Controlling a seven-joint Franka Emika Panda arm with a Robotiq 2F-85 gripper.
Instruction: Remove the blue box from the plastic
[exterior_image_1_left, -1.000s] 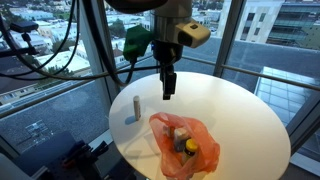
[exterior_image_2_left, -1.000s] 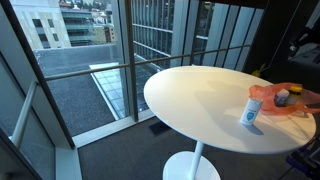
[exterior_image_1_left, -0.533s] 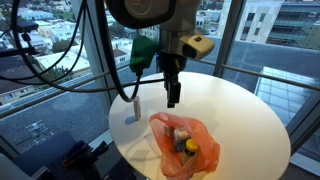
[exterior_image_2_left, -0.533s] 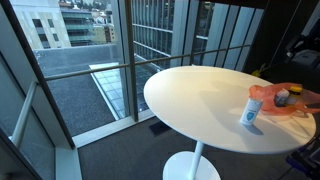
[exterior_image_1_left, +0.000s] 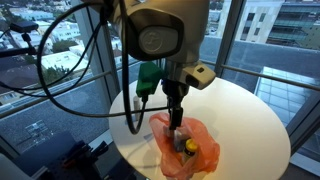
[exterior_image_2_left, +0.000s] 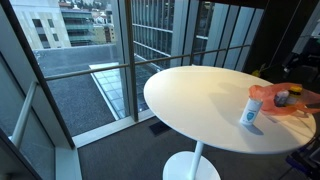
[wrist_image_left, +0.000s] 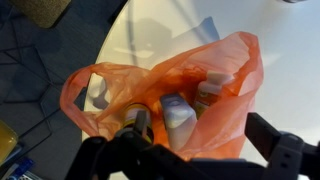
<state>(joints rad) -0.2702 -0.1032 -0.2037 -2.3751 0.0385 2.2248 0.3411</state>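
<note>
An orange plastic bag (wrist_image_left: 200, 75) lies open on the round white table (exterior_image_1_left: 245, 110). It shows in both exterior views (exterior_image_1_left: 188, 148) (exterior_image_2_left: 288, 101). Inside it, in the wrist view, a pale blue box (wrist_image_left: 177, 110) lies between a dark bottle with a yellow label (wrist_image_left: 136, 120) and a light bottle (wrist_image_left: 212, 90). My gripper (wrist_image_left: 195, 160) is open and empty, its two dark fingers spread just above the bag's near side. In an exterior view the gripper (exterior_image_1_left: 178, 118) hangs right over the bag's mouth.
A small white and blue container (exterior_image_2_left: 250, 113) stands upright on the table beside the bag. The bag lies near the table's edge (exterior_image_1_left: 150, 168). Glass windows and a railing surround the table. Thick cables (exterior_image_1_left: 110, 95) hang from the arm.
My gripper has moved from over the table's middle toward the bag and lower, and now hangs over the bag's opening. The bag and the container have not moved.
</note>
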